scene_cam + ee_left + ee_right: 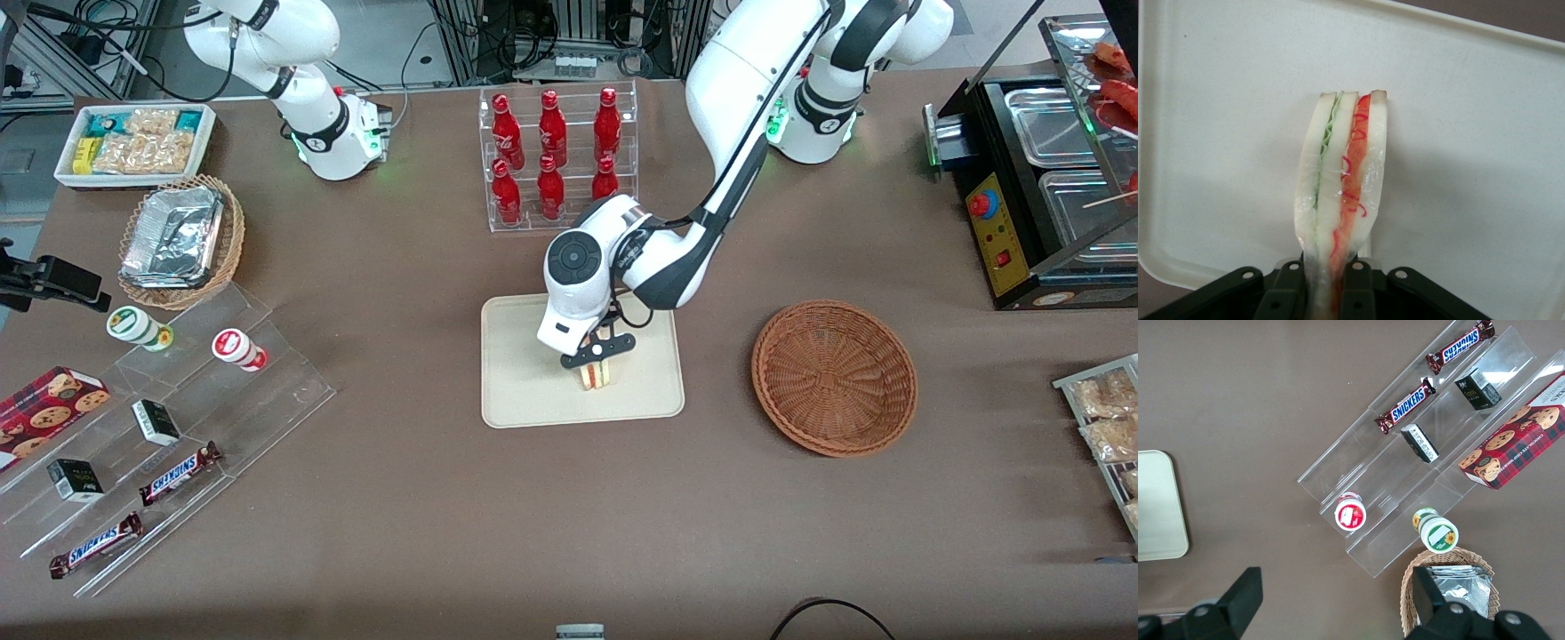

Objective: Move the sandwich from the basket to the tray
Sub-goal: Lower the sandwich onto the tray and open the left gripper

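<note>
The sandwich (597,375) (1341,180), a white bread wedge with green and red layers, stands on edge on the cream tray (524,400) (1485,133). My left gripper (598,353) (1330,293) is directly above it, shut on the sandwich, its black fingers (1361,293) pinching the bread from both sides. The reddish-brown wicker basket (834,377) sits on the table toward the working arm's end, beside the tray, with nothing in it. The tray's edge also appears in the right wrist view (1161,507).
An acrylic rack of red bottles (556,160) stands farther from the front camera than the tray. A stepped acrylic display with Snickers bars (178,471), a lighter basket with foil trays (178,240) and a white snack bin (133,142) lie toward the parked arm's end. A hot-dog machine (1049,187) stands at the working arm's end.
</note>
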Controlling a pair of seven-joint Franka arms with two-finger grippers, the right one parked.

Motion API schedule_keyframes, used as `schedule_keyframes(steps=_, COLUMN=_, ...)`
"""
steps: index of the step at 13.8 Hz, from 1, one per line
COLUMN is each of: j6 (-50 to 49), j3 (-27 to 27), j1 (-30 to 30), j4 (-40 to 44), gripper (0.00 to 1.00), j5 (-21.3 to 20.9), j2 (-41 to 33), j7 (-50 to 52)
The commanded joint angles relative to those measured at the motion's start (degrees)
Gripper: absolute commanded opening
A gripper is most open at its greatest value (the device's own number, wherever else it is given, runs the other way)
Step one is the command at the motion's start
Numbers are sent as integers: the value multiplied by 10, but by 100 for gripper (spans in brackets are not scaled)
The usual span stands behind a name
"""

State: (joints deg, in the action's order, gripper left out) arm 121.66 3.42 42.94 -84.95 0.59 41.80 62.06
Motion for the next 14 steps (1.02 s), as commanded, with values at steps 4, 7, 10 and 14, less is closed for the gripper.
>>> schedule_keyframes(steps=4, j6=-7, j3=-10, j1=9, j4=32, gripper=100, j5=1, j2=25, j7=10)
schedule_keyframes(steps=7, j6=-15, j3=-10, j1=7, j4=51, gripper=100, j5=1, j2=19, j7=10)
schedule_keyframes(steps=10, j6=-48, j3=-11, j1=3, j4=68, gripper=100, j5=2, j2=0, j7=10)
schedule_keyframes(steps=14, j6=-100, j3=-16, j1=-28, j4=95, gripper=100, j5=1, j2=-32, j7=-27)
